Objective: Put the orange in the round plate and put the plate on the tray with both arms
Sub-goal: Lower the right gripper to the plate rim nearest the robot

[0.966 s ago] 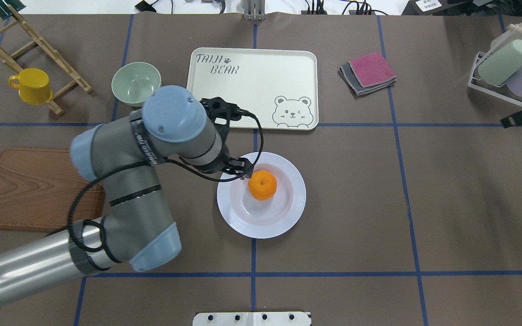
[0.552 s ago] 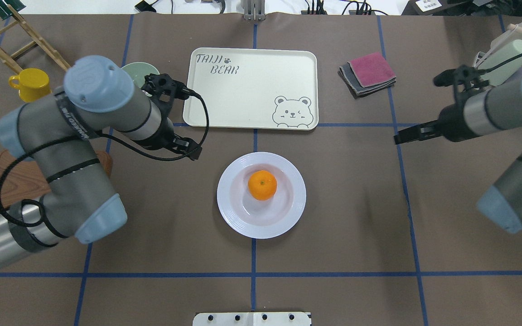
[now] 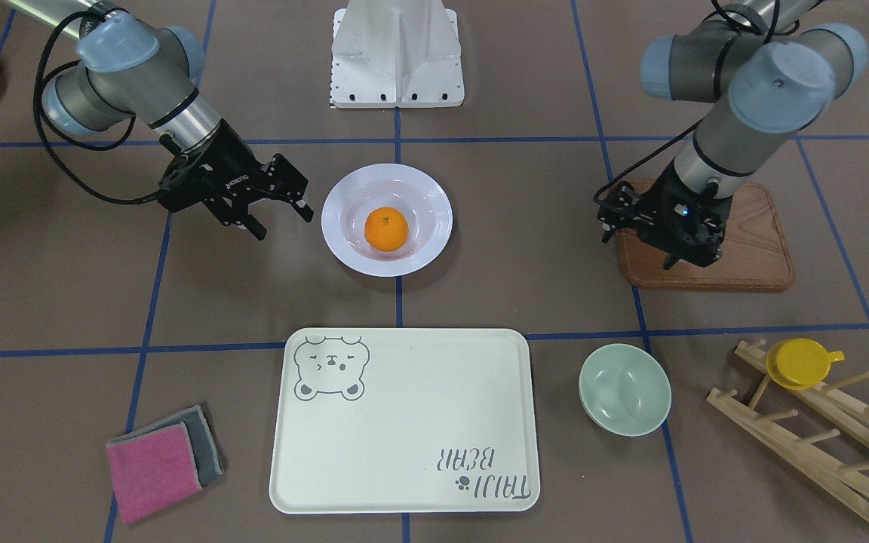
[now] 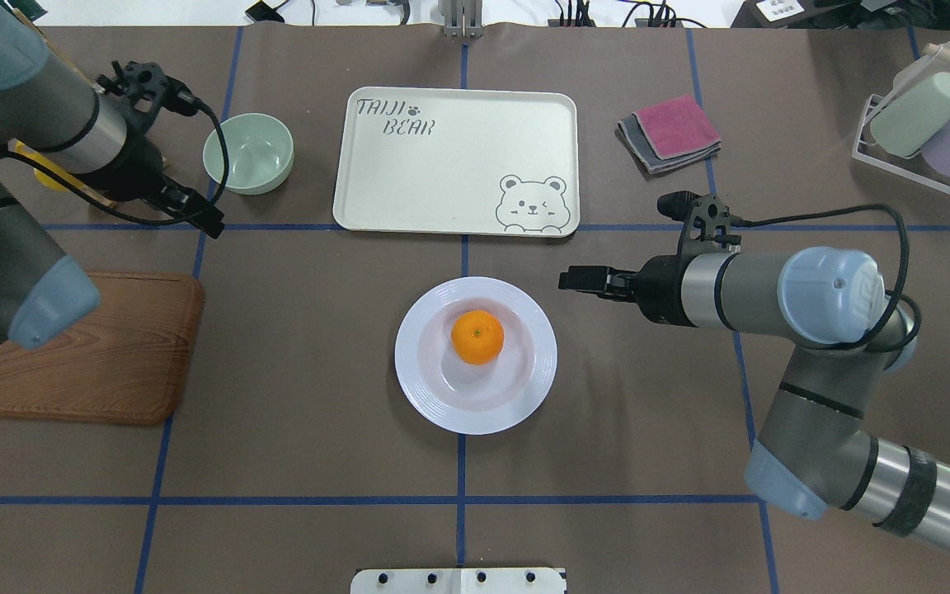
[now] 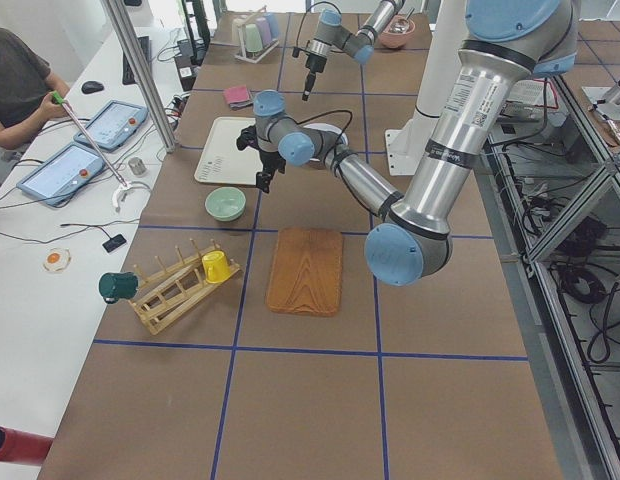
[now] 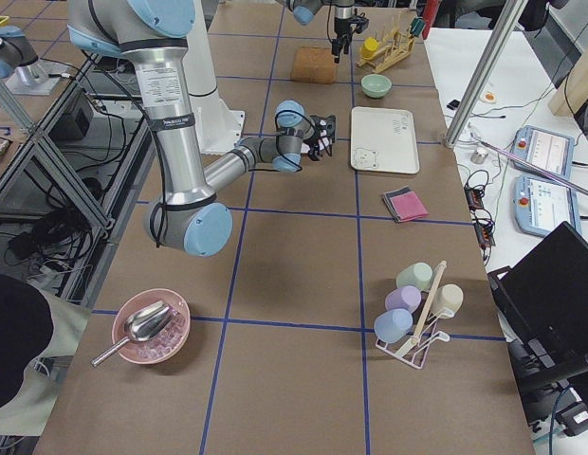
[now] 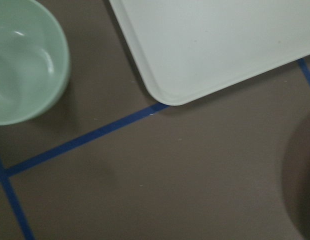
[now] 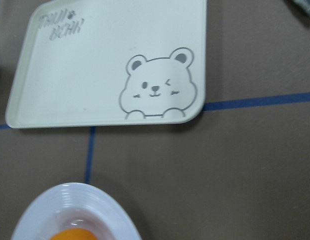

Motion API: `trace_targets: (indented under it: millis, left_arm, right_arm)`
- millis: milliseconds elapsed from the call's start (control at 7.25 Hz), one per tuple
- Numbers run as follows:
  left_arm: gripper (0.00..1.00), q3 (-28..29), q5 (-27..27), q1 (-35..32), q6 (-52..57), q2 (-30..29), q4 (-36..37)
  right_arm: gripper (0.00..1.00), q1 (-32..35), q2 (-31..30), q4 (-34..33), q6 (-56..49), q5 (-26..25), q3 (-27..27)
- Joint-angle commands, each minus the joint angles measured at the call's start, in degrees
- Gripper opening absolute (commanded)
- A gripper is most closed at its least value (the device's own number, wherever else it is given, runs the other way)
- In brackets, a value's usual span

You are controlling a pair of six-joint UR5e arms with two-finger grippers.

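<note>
You are seeing both grippers flanking the round plate [image 4: 475,417]: the right gripper [image 3: 284,224], fingers spread, is hovering just beside it; the left gripper [image 3: 689,262], seemingly spread too, is hanging well apart. One tray [image 4: 458,165] is lying beyond the plate, bare table [image 4: 607,462] between; the left wrist view is catching only its corner and one green bowl [image 7: 25,65]. One orange [image 4: 477,337] is sitting in the plate.

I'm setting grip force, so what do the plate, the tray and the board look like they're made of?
Plate: glossy white, likely glazed ceramic, possibly melamine; bright highlights on its ridged rim.
Tray: matte cream, probably plastic or a fibre composite; even surface, no glare, printed grey drawing.
Board: wood, or a wood-look finish; brown with visible grain.
</note>
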Motion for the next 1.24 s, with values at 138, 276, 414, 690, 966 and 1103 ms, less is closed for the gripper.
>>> trace_targets:
  millis: [138,276,414,690,966,1103]
  left_arm:
    - [0.99,0.71,-0.89,-1.28,1.57,0.63,0.08]
    - [0.99,1.14,-0.89,-1.28,1.57,0.63,-0.01]
    - [0.99,1.67,-0.89,-1.28,1.57,0.63,-0.01]
    - [0.99,1.76,-0.8,-1.19,1.57,0.63,-0.01]
    - [0.99,1.76,-0.8,-1.19,1.48,0.63,-0.01]
    - [0.99,1.76,-0.8,-1.11,1.13,0.63,-0.01]
  right_arm:
    - [1.0,-4.83,-0.26,21.51,19.4,-11.13,-6.25]
    - [1.0,-6.14,-0.26,24.68,20.34,-11.42,-8.34]
    - [0.99,-7.46,-0.17,27.67,20.17,-13.33,-10.45]
    - [0.99,-10.54,0.0,33.49,20.34,-18.79,-11.44]
    - [0.99,-11.08,-0.78,33.41,20.52,-18.98,-11.97]
    - [0.99,-11.08,-1.57,33.24,20.7,-18.98,-12.58]
